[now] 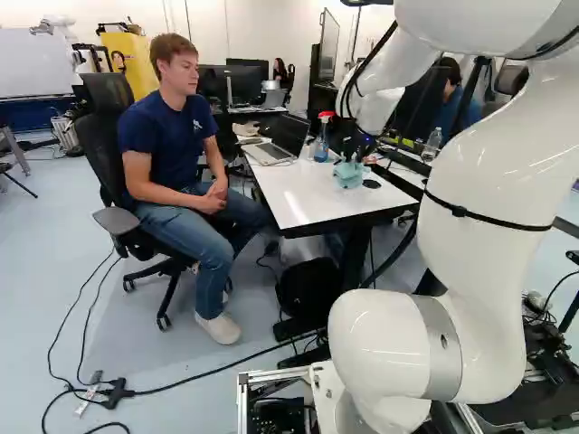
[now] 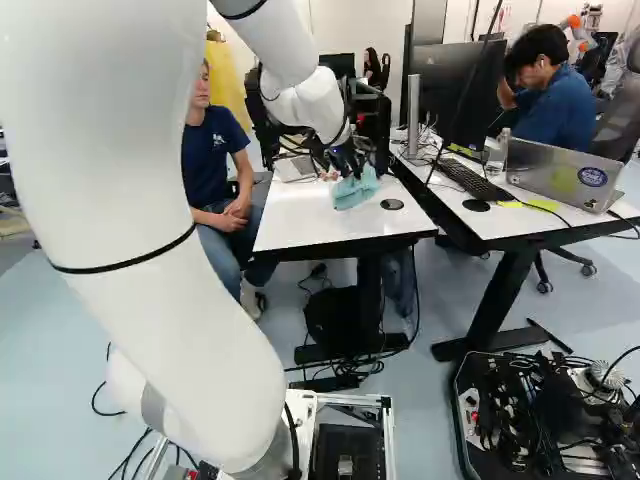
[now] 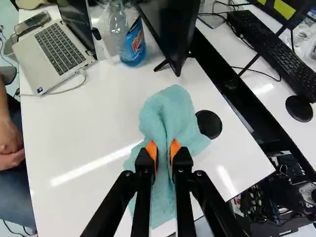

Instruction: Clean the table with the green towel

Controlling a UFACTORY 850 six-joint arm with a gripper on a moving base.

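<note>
Blue-green towel [image 3: 170, 111] pinched in the tool [image 2: 350, 170]; spray bottle [image 1: 322, 145] wears a red-and-blue label [image 3: 135, 39]

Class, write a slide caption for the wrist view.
Tool pinching a green towel over a white table, spray bottle ahead.

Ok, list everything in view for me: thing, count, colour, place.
Towel: one, pale blue-green, over the table
Table: one, white, ahead
Desk: one, white, beside the table
Laptops: two, silver, table and desk
Spray bottle: one, blue, red top, on the table
Clear bottle: one, on the desk
Screens: several, black, table, desk, background
Keyboard: one, black, desk
Discs: two, black, table and desk
Bag: one, black, under the table
People: three, one in a dark blue shirt seated beside the table, one in blue at the desk, one in the background
Cables: several, black, floor
Arm: one, white, over the table
Gripper: one, black, orange pads, shut on the towel
</note>
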